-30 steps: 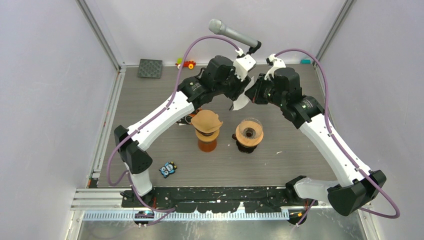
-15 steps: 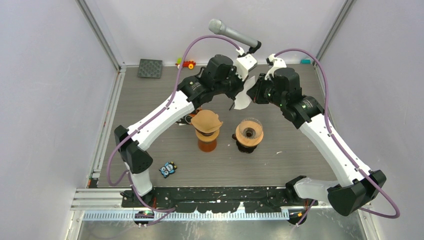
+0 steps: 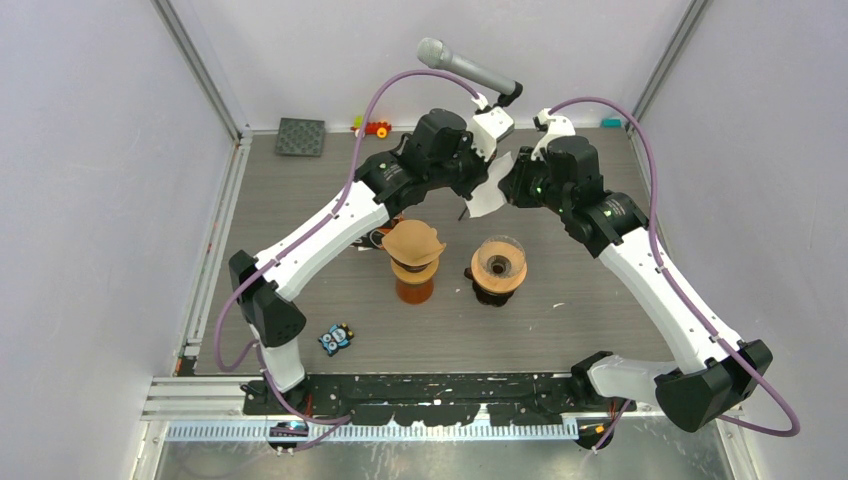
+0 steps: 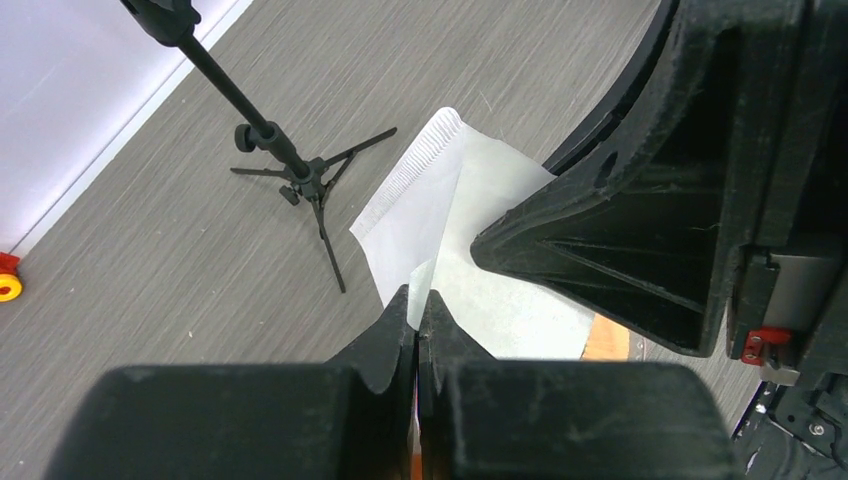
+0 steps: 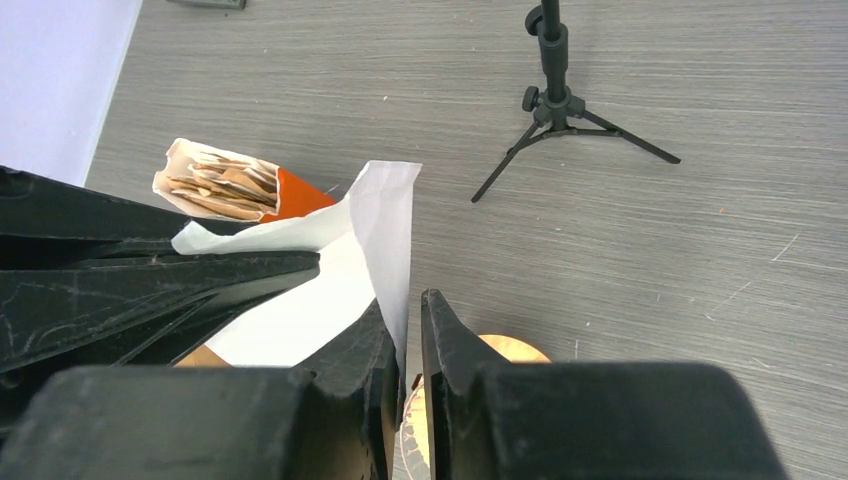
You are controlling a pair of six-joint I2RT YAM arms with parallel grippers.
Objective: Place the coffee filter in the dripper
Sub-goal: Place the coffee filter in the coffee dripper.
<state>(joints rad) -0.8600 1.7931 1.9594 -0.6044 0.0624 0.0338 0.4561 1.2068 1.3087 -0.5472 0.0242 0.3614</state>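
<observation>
A white paper coffee filter (image 3: 487,196) hangs in the air between both arms, above and behind the dripper (image 3: 498,262). My left gripper (image 4: 416,297) is shut on the lower edge of the filter (image 4: 450,215). My right gripper (image 5: 405,305) stands slightly open, a narrow gap showing between its fingers. The filter's edge (image 5: 385,215) lies against the inner face of its left finger. The clear glass dripper sits on a dark base on the table, and its rim (image 5: 515,350) shows just under the right fingers.
An orange holder stacked with brown filters (image 3: 412,248) stands left of the dripper. A microphone on a tripod (image 3: 465,68) is at the back. A black mat (image 3: 300,136), a toy car (image 3: 375,127) and a small owl figure (image 3: 338,338) lie about.
My left gripper has closed on the filter. My right gripper's jaws, shut on it a second ago, have parted slightly. Neither arm has moved much.
</observation>
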